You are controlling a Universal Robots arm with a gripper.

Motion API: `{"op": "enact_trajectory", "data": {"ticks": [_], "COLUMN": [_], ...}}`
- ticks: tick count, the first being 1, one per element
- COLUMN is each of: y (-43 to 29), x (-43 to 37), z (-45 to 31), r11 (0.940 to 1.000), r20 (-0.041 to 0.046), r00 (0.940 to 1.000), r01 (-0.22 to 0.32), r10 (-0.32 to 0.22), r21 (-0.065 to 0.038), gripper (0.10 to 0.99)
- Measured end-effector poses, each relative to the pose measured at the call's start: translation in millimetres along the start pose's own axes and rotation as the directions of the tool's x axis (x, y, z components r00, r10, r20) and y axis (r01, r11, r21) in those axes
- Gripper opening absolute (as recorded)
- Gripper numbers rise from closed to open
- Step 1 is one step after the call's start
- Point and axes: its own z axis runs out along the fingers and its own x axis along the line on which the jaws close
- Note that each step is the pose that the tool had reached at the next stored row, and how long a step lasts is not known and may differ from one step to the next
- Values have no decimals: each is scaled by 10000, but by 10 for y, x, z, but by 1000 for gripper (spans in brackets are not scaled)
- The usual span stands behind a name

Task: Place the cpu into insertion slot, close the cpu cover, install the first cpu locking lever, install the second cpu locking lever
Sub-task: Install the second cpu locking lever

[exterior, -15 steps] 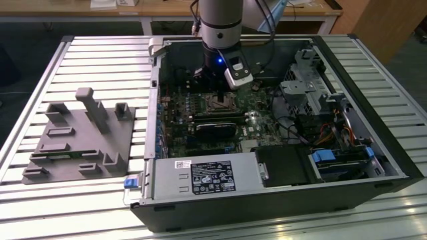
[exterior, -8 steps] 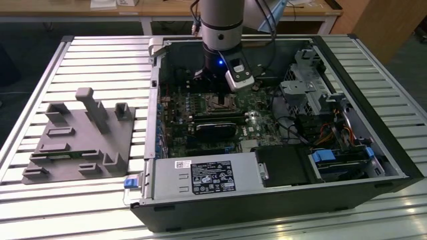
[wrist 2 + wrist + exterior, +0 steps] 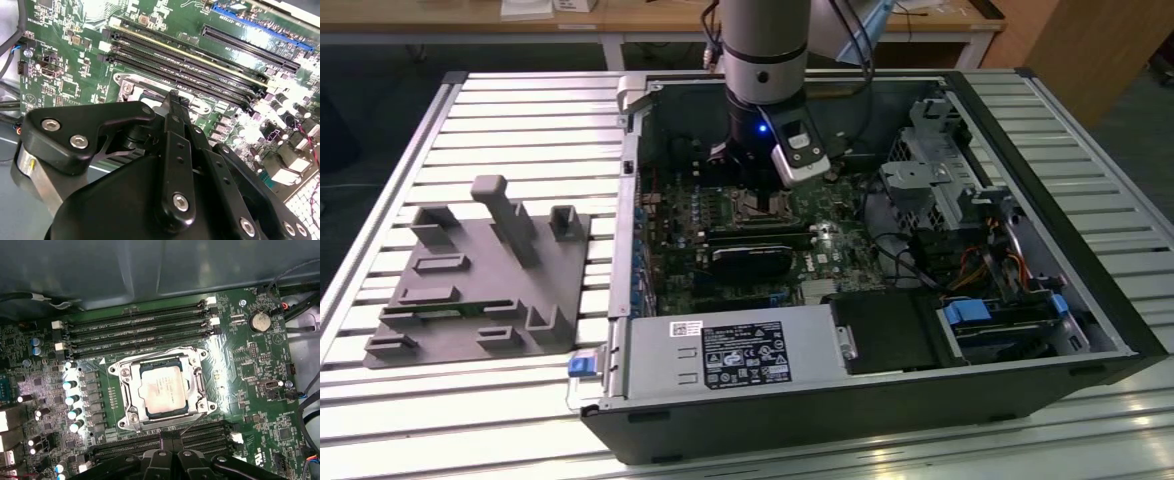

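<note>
First wrist view is showing you the cpu (image 3: 162, 388) sitting flat in the insertion slot (image 3: 131, 415), with the cpu cover (image 3: 196, 385) lying down around it. You are hovering the gripper (image 3: 171, 436) just beside the socket, fingers pressed together and holding nothing. Whether the 2 levers are locked, I cannot tell.

Cpu (image 3: 163, 391) in the insertion slot (image 3: 131, 416), cpu cover (image 3: 195, 382) apparently down around it.
</note>
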Motion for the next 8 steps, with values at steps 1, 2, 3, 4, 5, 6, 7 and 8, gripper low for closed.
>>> {"op": "enact_trajectory", "data": {"ticks": [1,2,3,4,5,6,7,8], "y": [-6,-13,-21,-29,-36,-43,-48,-52], "x": [2,5,11,20,31,42,50,54], "z": [1,3,5,8,12,18,27,38], "r11": [10000,10000,10000,10000,10000,10000,10000,10000], "r20": [2,4,6,8,10,12,12,12], "r00": [10000,10000,10000,10000,10000,10000,10000,10000], "r01": [-1,-1,0,0,1,1,0,0], "r10": [1,1,0,0,-1,-1,0,0], "r21": [0,-1,0,0,-1,-2,-6,-10], "gripper": [106,106,106,106,106,106,106,106]}}
